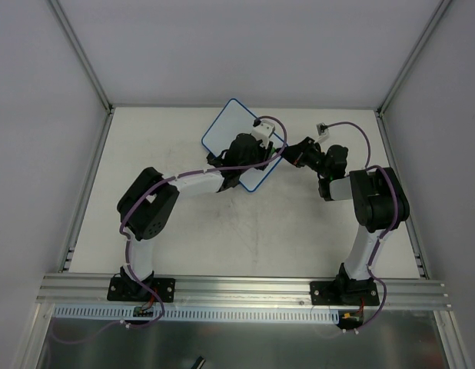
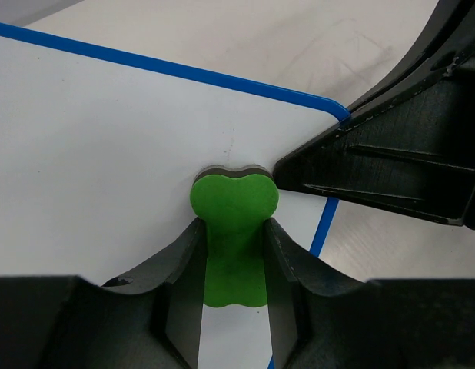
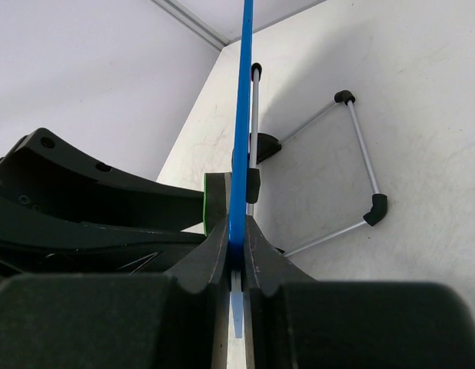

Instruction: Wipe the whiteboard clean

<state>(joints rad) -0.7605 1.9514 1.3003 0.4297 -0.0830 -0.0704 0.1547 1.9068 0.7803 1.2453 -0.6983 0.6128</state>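
Note:
The whiteboard, white with a thin blue rim, stands tilted up at the back middle of the table. My right gripper is shut on its right edge; the right wrist view shows the rim edge-on, pinched between the jaws. My left gripper is shut on the green peanut-shaped eraser and presses it against the board's white face near the right corner. The eraser's dark edge also shows in the right wrist view. The board face looks free of marks where it shows.
The board's thin metal stand with black feet rests on the table behind it. The right gripper's black finger sits close beside the eraser. White walls enclose the table on three sides. An aluminium rail runs along the near edge.

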